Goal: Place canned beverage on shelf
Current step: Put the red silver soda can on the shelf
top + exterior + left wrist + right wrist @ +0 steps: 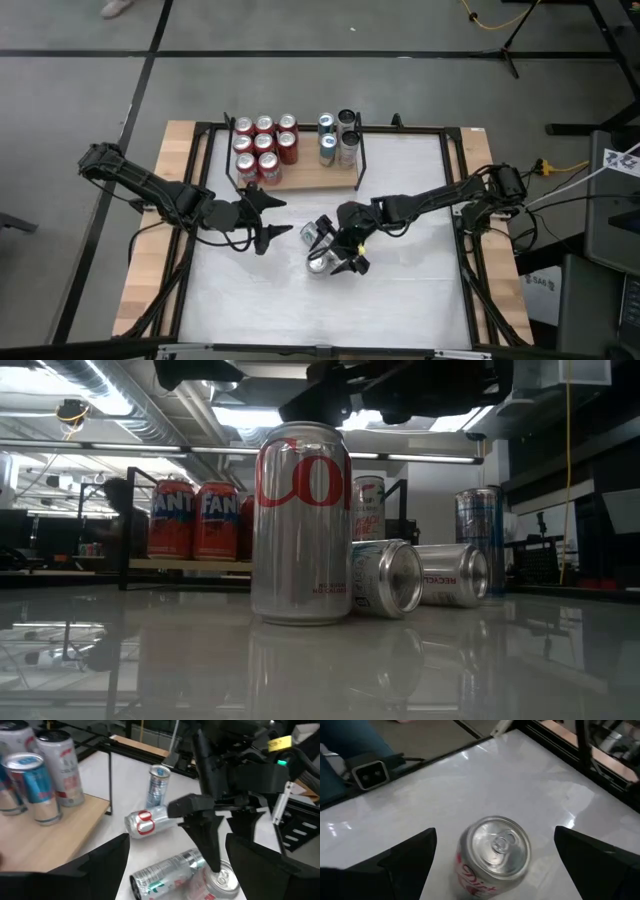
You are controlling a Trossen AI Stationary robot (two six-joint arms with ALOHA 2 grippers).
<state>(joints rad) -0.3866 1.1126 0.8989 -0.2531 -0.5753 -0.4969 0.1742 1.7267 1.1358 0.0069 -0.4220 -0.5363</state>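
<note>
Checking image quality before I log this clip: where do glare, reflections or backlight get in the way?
Low view: ceiling lights backlight the scene, so the upright silver can and orange cans look dim; the glossy tabletop mirrors them. Right wrist view: broad sheen on the tabletop, bright highlight on the can's lid. High view: even light, mild sheen only.

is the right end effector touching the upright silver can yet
Apart. The right wrist view shows the open right end effector with white tabletop on both sides of the upright can.

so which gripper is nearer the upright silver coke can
Right. The right gripper hangs open directly over the upright silver can; the left gripper waits open, off to its side.
</note>
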